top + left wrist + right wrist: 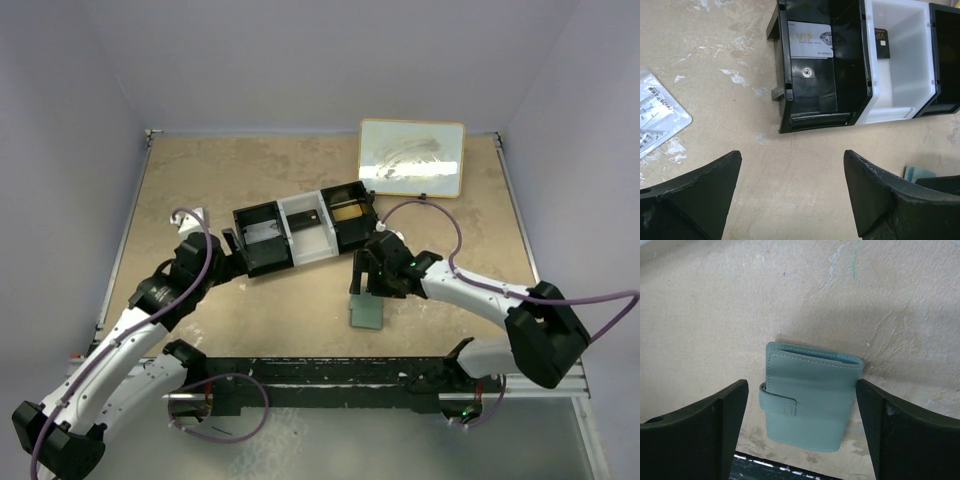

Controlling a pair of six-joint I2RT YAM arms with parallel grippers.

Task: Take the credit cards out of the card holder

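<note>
Both my pincers stood open: the right pincer (801, 386) over the folded card holder (807, 405), on the near side of the tray (308, 245), the left pincer (791, 154) before the tray's black end. A pale credit card (810, 39) and a dark credit card (881, 44) lay inside it. Closing on the flat holder could skid it away; its fastened tab might hide another card.

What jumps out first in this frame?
The grey-green card holder lies folded shut on the table between the right arm's open jaws. Beyond it, the three-compartment tray holds a silver VIP card in its left black bin and a dark card in the white middle bin.
</note>
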